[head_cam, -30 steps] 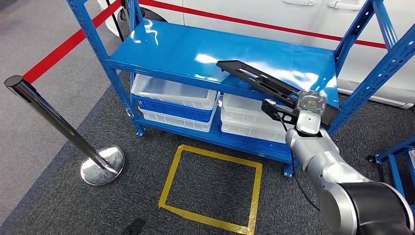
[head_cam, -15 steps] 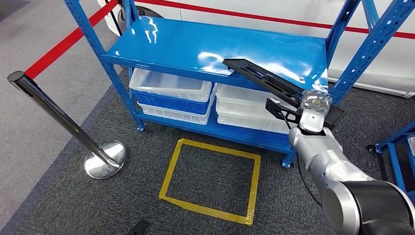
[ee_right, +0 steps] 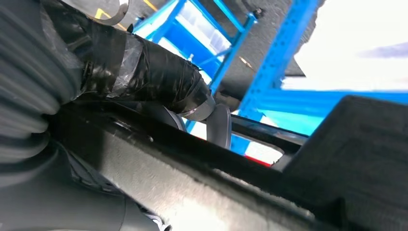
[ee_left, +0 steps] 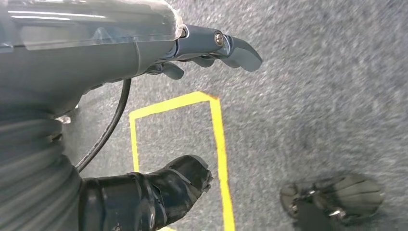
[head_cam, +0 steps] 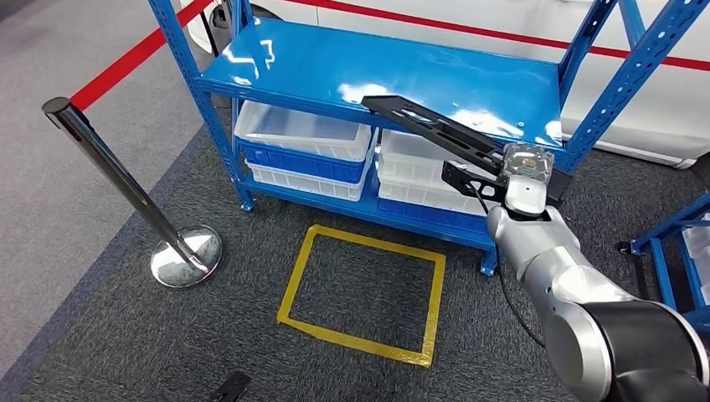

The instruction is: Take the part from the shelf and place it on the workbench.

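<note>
Part [head_cam: 435, 130]: long, flat, black, slotted plastic panel, tilted, far end raised just above front edge of blue shelf [head_cam: 293, 63] top deck, near end gripped by right hand [head_cam: 523, 180] beside shelf's right post.

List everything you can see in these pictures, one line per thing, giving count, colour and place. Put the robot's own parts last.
Part: one, black, long; one end over the shelf top, the other held at the right robot hand.
Rack: one, blue, ahead of the robot; top shelf glossy.
Bins: several, white and blue, stacked under the top shelf.
Tape square: one, yellow, on the grey carpet before the rack.
Post: one, chrome with round base, left of the rack.
Red belt: one, running from the post towards the rack.
Vehicle: one, white with red stripe, behind the rack.
Second rack: one, blue, at the far right edge.
Right robot hand: one, holds the part.
Left robot hand: one, grey, hanging over the carpet, holding nothing.
</note>
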You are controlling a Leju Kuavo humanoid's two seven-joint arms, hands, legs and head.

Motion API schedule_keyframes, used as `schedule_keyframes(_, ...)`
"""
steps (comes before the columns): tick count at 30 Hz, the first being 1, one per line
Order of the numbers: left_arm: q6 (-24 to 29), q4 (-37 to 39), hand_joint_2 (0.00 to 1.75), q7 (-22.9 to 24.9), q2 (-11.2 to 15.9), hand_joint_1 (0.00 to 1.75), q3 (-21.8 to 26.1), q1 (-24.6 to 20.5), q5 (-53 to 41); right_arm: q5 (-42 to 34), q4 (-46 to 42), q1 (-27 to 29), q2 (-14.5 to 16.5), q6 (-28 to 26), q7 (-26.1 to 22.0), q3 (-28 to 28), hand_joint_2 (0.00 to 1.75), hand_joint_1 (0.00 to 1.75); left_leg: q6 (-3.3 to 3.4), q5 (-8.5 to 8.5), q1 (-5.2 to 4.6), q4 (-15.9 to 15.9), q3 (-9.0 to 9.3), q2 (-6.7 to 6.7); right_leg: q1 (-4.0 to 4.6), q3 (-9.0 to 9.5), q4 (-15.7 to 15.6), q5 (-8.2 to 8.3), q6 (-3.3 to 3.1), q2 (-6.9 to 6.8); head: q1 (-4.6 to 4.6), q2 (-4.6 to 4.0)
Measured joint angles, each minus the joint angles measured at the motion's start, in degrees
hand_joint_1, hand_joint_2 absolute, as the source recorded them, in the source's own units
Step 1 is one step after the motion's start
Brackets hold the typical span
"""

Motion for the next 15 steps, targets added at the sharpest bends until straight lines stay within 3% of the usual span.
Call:
schedule_keyframes(1,0.0,0.0,1.75,0.0,0.0,0.00,0.0,0.0,0.0,0.0,0.0,0.0,0.0,0.1,0.0,0.0,1.75,1.75,-0.14,0.27,0.08,0.4,-0.76,-0.01,-0.02,1.03,-0.2,0.96,0.12,-0.01,0.01,0.00)
schedule_keyframes(3,0.0,0.0,1.75,0.0,-0.1,0.00,0.0,0.0,0.0,0.0,0.0,-0.1,0.0,0.4,0.0,0.0,1.75,1.75,-0.47,0.60,0.27,1.5,-2.16,-0.02,-0.10,5.03,-5.0,2.87,0.27,-0.01,0.01,0.00)
schedule_keyframes(5,0.0,0.0,1.75,0.0,-0.1,0.00,0.0,0.0,0.0,0.0,-0.1,-0.5,0.3,0.8,-0.5,0.2,1.75,1.75,-0.99,0.90,0.23,2.6,-3.60,-0.02,0.09,9.29,-11.1,2.23,0.05,0.09,-0.03,0.00)
schedule_keyframes(6,0.1,0.0,1.75,0.0,-0.1,0.00,0.0,-0.1,0.0,0.0,-0.1,-0.8,0.5,1.0,-0.9,0.3,1.75,1.75,-1.32,1.15,0.17,3.1,-4.10,-0.01,0.24,10.36,-13.0,1.57,-0.20,0.15,-0.04,0.00)
schedule_keyframes(7,0.1,0.0,1.75,0.0,-0.1,0.00,0.1,-0.1,0.0,0.0,-0.1,-0.9,0.7,1.2,-1.5,0.6,1.75,1.75,-1.71,1.52,0.12,3.2,-4.44,-0.01,0.47,10.59,-13.8,1.19,-0.57,0.21,-0.08,0.00)
schedule_keyframes(9,0.2,0.0,1.75,0.0,-0.1,0.00,0.2,0.1,0.0,0.0,-0.2,-1.1,1.3,1.5,-2.5,0.9,1.75,1.75,-2.40,2.04,0.20,3.3,-4.88,-0.10,0.43,9.89,-14.1,1.98,-1.48,0.12,-0.07,0.00)
schedule_keyframes(10,0.2,0.0,1.75,0.0,0.0,0.00,0.3,0.1,0.0,0.0,-0.2,-1.3,1.6,1.6,-2.8,1.0,1.75,1.75,-2.77,1.40,0.28,3.8,-5.34,-0.15,0.33,9.47,-14.3,2.52,-2.01,0.08,-0.09,0.00)
schedule_keyframes(12,0.2,0.0,1.75,-0.3,0.0,0.00,0.4,0.2,0.0,0.0,-0.2,-1.5,2.4,1.8,-3.1,1.3,1.75,1.75,-3.53,-2.58,0.54,7.9,-6.98,-0.22,0.10,8.41,-14.5,3.52,-2.81,0.00,-0.10,0.00)
schedule_keyframes(14,0.1,0.0,1.75,-1.0,-0.1,0.00,0.4,0.2,0.0,0.0,-0.2,-1.5,2.9,1.8,-3.2,1.6,1.75,1.75,-4.11,-7.23,0.73,15.3,-9.02,-0.22,0.15,7.33,-14.5,4.33,-3.01,-0.04,-0.10,0.00)
schedule_keyframes(15,0.1,0.0,1.75,-1.4,-0.1,0.00,0.4,0.2,0.0,0.0,-0.2,-1.4,3.0,1.7,-3.2,1.8,1.75,1.75,-4.24,-8.17,0.80,18.3,-9.52,-0.21,0.18,6.82,-14.5,4.74,-2.97,-0.09,-0.09,0.00)
